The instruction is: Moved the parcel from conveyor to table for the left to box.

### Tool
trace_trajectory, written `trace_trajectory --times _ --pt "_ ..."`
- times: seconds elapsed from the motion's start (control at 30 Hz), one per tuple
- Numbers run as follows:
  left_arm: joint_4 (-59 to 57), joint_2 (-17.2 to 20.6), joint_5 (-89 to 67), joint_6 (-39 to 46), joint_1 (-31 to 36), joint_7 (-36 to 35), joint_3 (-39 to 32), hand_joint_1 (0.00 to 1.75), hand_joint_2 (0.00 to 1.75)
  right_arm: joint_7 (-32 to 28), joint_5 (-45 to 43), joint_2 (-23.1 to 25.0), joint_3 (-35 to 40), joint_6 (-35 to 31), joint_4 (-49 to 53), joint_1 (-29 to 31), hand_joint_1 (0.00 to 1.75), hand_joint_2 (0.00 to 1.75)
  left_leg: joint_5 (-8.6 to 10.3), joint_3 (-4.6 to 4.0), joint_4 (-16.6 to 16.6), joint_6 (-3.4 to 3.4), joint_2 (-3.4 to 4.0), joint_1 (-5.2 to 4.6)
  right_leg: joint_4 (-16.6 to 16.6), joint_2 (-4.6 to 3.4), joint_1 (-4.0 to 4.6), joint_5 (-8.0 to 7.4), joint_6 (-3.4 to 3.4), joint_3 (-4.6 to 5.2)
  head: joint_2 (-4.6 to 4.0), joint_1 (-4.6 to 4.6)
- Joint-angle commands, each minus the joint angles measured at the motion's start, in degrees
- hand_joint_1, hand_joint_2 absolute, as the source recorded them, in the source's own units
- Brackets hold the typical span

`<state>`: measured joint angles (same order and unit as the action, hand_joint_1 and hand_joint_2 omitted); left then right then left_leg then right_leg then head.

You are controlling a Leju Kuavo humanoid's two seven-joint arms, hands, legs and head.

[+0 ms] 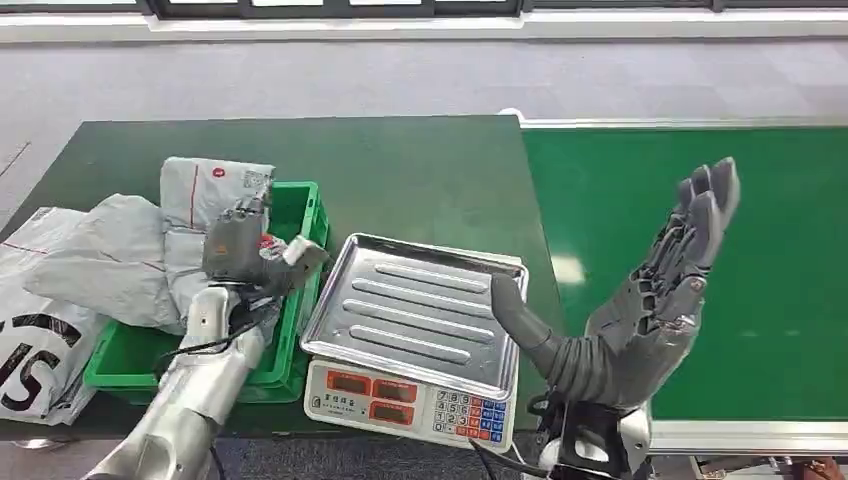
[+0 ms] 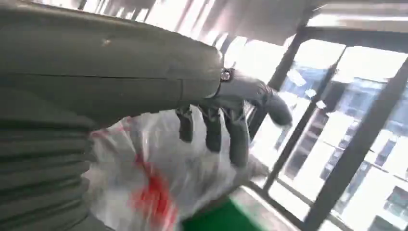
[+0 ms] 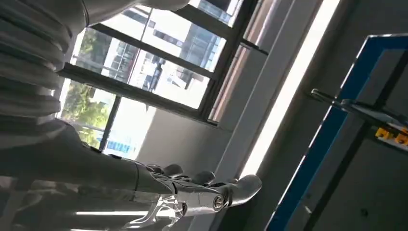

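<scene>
The right hand [image 1: 655, 300] is up over the near edge of the green conveyor [image 1: 760, 270], palm raised, fingers [image 1: 712, 205] stretched out close together and grasping nothing. The belt around it is bare green from its white side rail out to the far edge.

Over on the dark green worktop [image 1: 400, 170], the left hand [image 1: 245, 250] sits above the green crate [image 1: 300, 215], right at its inner wall. The left wrist view shows its fingers [image 2: 214, 127] lying over a grey-white parcel [image 2: 159, 178] with red print, but that picture is blurred; whether they are clasping the parcel or only resting on it, I cannot tell. More grey parcels [image 1: 150, 250] are heaped in the crate and spill over its far and left rims, with a white bag [image 1: 35, 340] hanging off the worktop's left edge.

Between the two arms stands the scale [image 1: 415, 340], its steel tray [image 1: 420, 305] bare, its keypad flush with the worktop's near edge. The crate's right wall runs just beside the tray. Behind the scale, the worktop lies open to its far edge.
</scene>
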<state>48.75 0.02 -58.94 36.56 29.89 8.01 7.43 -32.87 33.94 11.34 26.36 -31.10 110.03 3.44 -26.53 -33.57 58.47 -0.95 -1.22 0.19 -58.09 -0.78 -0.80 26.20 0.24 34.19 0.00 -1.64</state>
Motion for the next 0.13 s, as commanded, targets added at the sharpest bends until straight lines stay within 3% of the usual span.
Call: trace_trajectory --times 0.03,0.13 --pt "33.84 -6.63 38.03 -5.30 -17.20 12.56 -10.50 0.00 0.00 -1.25 -2.80 0.32 -4.78 -0.85 -1.78 0.76 0.00 1.75 -0.06 0.10 -0.10 0.03 0.31 0.02 0.15 -0.14 0.05 -0.03 -0.01 -0.08 0.00 0.00" --pt "40.64 -7.08 47.04 -7.90 -24.32 14.90 -7.34 0.00 0.00 -1.12 -2.99 0.38 -6.48 -0.70 -1.43 0.26 0.00 1.75 -0.15 0.12 -0.10 0.03 0.46 -0.01 0.12 -0.34 0.01 0.00 0.00 0.01 0.00 0.00"
